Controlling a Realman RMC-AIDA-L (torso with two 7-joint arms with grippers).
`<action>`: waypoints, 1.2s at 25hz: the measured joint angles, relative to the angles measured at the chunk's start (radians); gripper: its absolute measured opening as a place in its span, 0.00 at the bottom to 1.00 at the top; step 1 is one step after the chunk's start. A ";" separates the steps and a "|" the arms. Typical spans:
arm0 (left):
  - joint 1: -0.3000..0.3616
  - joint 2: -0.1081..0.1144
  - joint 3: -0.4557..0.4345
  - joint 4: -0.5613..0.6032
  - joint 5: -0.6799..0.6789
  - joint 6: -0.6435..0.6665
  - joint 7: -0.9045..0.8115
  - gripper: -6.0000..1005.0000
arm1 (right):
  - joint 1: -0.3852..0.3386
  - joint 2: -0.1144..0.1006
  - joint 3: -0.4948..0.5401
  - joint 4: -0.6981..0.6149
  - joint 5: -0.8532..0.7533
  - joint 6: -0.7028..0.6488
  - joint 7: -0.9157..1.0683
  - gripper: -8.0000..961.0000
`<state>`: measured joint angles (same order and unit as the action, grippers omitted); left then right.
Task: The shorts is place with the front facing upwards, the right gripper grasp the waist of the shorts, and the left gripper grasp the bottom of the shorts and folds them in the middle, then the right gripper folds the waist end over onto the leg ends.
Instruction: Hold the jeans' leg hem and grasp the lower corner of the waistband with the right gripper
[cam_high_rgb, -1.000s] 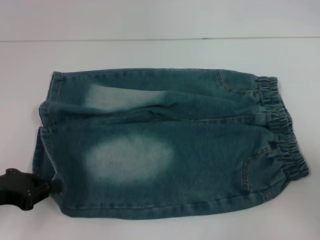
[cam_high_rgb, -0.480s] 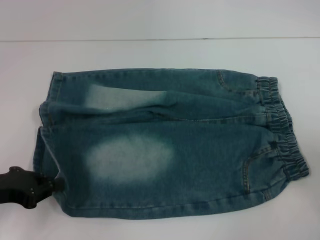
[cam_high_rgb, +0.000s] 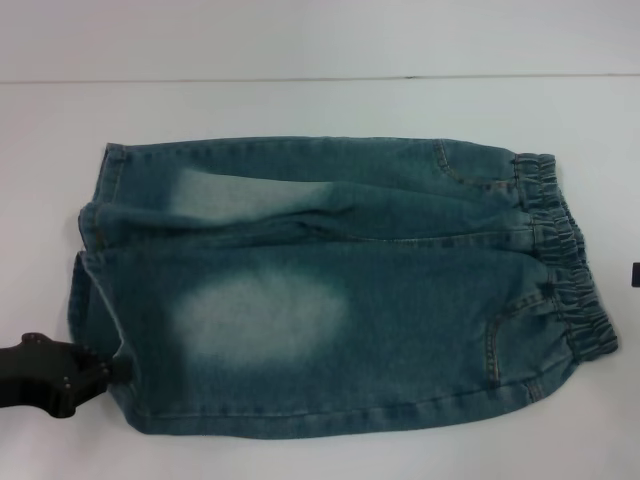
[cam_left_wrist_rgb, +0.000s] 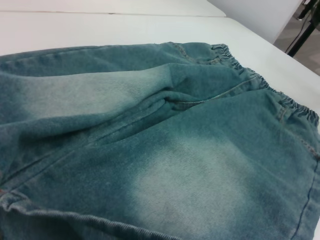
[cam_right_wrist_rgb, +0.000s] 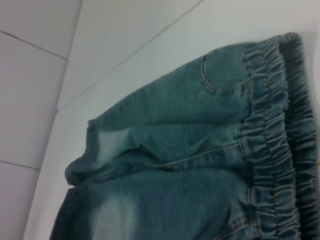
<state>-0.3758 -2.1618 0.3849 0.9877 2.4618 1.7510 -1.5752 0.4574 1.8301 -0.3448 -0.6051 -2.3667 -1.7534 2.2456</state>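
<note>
The blue-green denim shorts (cam_high_rgb: 330, 290) lie flat on the white table (cam_high_rgb: 300, 100), front up. The elastic waist (cam_high_rgb: 565, 260) is on the right and the leg ends (cam_high_rgb: 90, 260) are on the left. My left gripper (cam_high_rgb: 118, 368) is at the front left, its tip touching the near leg's hem. The left wrist view looks along the shorts (cam_left_wrist_rgb: 175, 150) from that hem (cam_left_wrist_rgb: 75, 217). Only a dark sliver of the right gripper (cam_high_rgb: 636, 274) shows at the right edge, just beyond the waist. The right wrist view shows the puckered waistband (cam_right_wrist_rgb: 272, 140) close up.
White table surface surrounds the shorts on all sides. The table's far edge (cam_high_rgb: 320, 78) runs across the back, and a dark stand leg (cam_left_wrist_rgb: 305, 30) stands off the table's far corner.
My left gripper has crept slightly right against the near leg hem, which shifted a little. A dark sliver of the right gripper has appeared at the right edge.
</note>
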 joint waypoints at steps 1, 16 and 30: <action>0.000 0.000 0.000 0.000 -0.001 0.002 0.000 0.05 | 0.000 0.000 -0.002 0.000 -0.002 0.002 0.001 0.94; -0.006 -0.001 0.000 -0.001 -0.009 0.012 -0.003 0.05 | 0.010 0.021 -0.071 0.006 -0.022 0.078 0.000 0.92; -0.008 -0.001 0.000 -0.006 -0.009 0.015 -0.003 0.05 | 0.026 0.035 -0.132 0.036 -0.023 0.133 -0.002 0.92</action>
<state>-0.3835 -2.1629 0.3851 0.9817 2.4528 1.7657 -1.5785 0.4839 1.8656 -0.4764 -0.5692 -2.3899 -1.6202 2.2433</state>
